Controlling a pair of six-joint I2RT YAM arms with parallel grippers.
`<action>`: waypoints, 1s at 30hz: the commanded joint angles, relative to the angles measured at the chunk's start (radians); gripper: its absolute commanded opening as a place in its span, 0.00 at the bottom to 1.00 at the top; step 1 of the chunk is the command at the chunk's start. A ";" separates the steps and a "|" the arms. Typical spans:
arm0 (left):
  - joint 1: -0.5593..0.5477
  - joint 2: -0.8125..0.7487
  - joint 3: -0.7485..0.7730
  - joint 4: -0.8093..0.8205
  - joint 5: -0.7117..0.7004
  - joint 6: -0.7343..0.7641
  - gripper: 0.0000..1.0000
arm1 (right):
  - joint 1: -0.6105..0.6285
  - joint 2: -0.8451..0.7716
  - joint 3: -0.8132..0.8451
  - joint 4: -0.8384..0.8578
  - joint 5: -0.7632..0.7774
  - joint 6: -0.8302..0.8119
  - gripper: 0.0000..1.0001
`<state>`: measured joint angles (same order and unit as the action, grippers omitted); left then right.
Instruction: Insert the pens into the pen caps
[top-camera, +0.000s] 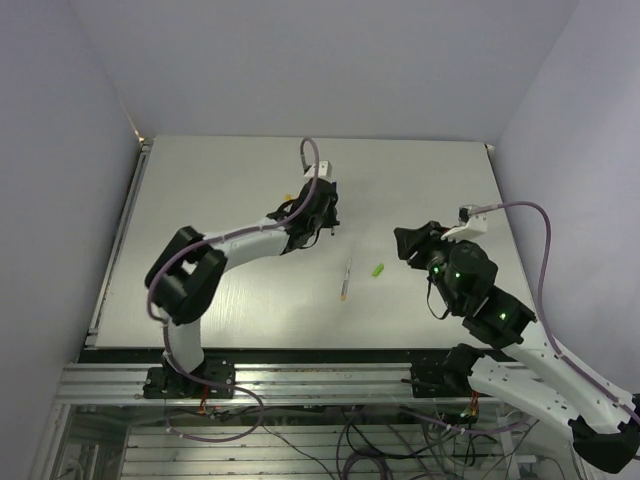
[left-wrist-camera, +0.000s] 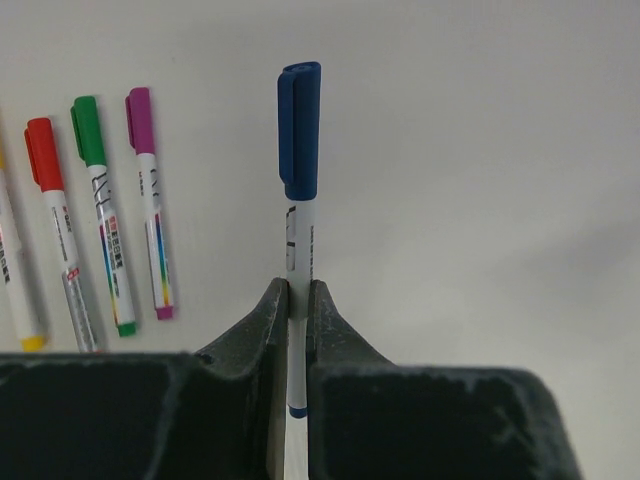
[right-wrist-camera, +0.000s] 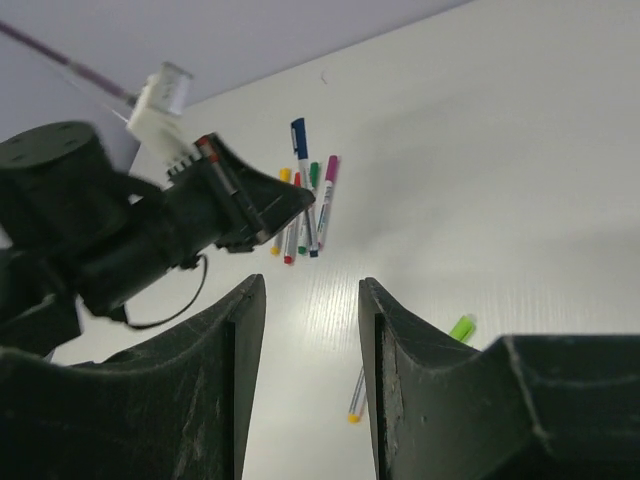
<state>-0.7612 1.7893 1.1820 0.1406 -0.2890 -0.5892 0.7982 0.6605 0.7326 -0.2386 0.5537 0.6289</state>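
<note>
Blue-capped wht pen (left-wrist-camera: 300, 235) in L tool (left-wrist-camera: 297, 292)

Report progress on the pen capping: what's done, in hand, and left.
Done: the yellow pen, red pen, green pen and magenta pen lie capped in a row. In hand: the left claw grips the blue pen, its cap already on. Left: one bare pen and the light green cap lie apart; the right claw is open and empty.

The blue pen (left-wrist-camera: 299, 180) has its lower barrel visible between the jaws of the left gripper (left-wrist-camera: 298, 295). Far left of that gripper, the yellow pen (left-wrist-camera: 22, 305) is cut off by the picture's edge. Print on the barrels is too small to read.
</note>
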 joint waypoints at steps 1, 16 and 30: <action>0.037 0.132 0.151 -0.141 0.055 0.053 0.07 | 0.003 -0.029 -0.022 -0.051 0.034 0.032 0.41; 0.127 0.406 0.384 -0.225 0.125 0.067 0.07 | 0.003 -0.005 -0.039 -0.067 0.024 0.038 0.41; 0.142 0.495 0.488 -0.291 0.088 0.049 0.25 | 0.002 0.017 -0.051 -0.061 0.039 0.012 0.41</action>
<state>-0.6270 2.2635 1.6402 -0.1135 -0.1879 -0.5316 0.7982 0.6815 0.6968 -0.3046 0.5697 0.6525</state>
